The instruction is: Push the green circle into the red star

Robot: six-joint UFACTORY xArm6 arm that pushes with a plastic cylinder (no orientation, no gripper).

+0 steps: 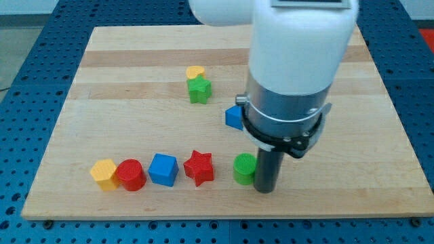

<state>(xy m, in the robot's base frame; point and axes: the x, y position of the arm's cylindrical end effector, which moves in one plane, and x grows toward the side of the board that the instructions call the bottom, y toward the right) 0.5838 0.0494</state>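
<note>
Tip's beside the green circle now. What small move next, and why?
Probably a short push toward the view's left. My tip sits right against the view's right side of the green circle, and the red star lies to its left in the same row, a small gap between them. A straight leftward slide should close it.

1. The bench (pixel 108 81) is a pale wooden board of glued strips, set on a blue perforated surface (pixel 27 61).
2. Near the view's bottom, a row lies on the bench, from the view's left: yellow block (pixel 104 174), red cylinder (pixel 131 175), blue cube (pixel 163 169), red star (pixel 199 167), green circle (pixel 244 168).
3. The yellow block and red cylinder touch; the green circle lies apart from the red star.
4. My tip (pixel 264 189) rests on the bench, against the green circle's right side.
5. Toward the view's top, a yellow heart (pixel 195 71) touches a green star (pixel 199 89).
6. A blue block (pixel 234 117) lies partly hidden behind my arm.
</note>
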